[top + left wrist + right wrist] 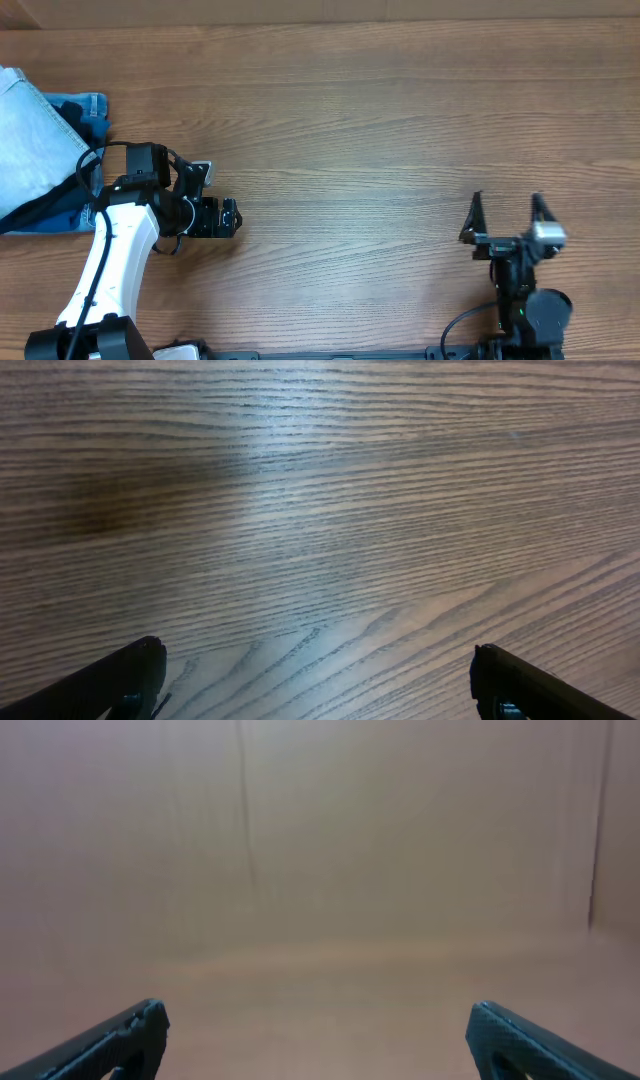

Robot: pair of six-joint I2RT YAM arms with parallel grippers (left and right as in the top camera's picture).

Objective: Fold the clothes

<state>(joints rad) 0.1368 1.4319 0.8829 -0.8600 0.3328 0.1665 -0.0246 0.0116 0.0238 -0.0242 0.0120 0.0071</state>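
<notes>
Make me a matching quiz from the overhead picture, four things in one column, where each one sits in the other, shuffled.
1. pale denim shorts
2. darker blue denim
3. left gripper
4. right gripper

A. lower right of the table
B. far left edge, palest fabric
C. left of centre, over bare table
D. brighter blue, showing beside paler fabric

Pairs: 1-B, 2-D, 3-C, 4-A

I am watching a wood-grain tabletop (380, 120) filling the whole overhead frame, its grain running left to right. At the left edge of the frame a pile is lying on it: pale light-blue denim (28, 130) overlapping darker blue denim (88, 106), with a black garment (40, 207) trailing along the lower side. The left wrist view is showing the same grain close up, catching soft glare.
</notes>
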